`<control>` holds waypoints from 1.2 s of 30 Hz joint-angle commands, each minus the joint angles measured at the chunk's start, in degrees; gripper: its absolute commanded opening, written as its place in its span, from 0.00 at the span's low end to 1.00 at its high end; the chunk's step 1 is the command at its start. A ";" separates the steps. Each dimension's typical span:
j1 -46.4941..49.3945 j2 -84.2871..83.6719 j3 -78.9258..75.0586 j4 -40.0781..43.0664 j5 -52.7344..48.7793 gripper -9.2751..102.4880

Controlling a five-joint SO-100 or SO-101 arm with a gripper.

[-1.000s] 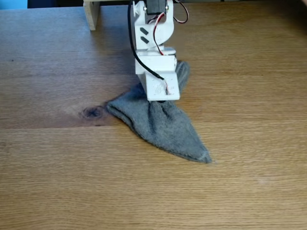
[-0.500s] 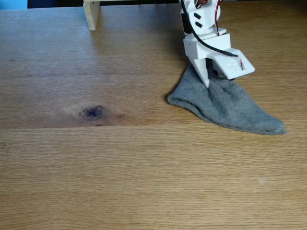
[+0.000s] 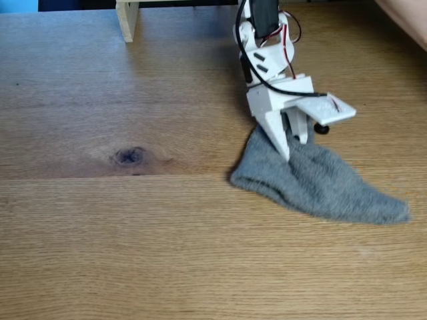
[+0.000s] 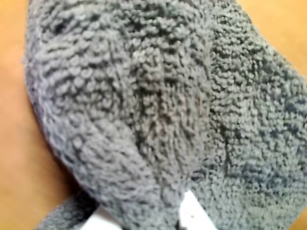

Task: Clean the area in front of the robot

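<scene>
Table (image 3: 133, 253): light oak top with plank seams and a dark knot (image 3: 129, 156) left of centre in the fixed view.
Arm (image 3: 267, 53): white plastic, black servo, red and white wires, reaching down from the far edge.
Gripper (image 3: 291, 148): pinched closed on a bunched fold of the cloth, tip pressed toward the table.
Cloth (image 3: 320, 183): grey terry, right of the knot, fanning flat from the gripper toward the right edge; the wrist view (image 4: 144, 110) shows its looped pile up close.
Handling: soft, limp and light, I judge; it drags and folds rather than pushes, so a hold on a gathered ridge near one end suits wiping.
Post (image 3: 127, 20): pale wood, far left.
Writing: none legible.
</scene>
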 commanded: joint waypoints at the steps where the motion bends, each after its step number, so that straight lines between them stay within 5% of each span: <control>1: 10.72 -4.39 -12.92 8.00 -0.53 0.08; 11: 18.19 11.07 -13.97 45.97 12.39 0.08; 22: 11.34 34.63 -11.87 48.16 14.24 0.08; 28: 16.52 40.78 -11.87 50.10 13.01 0.08; 36: 28.74 32.78 -11.87 40.87 9.84 0.08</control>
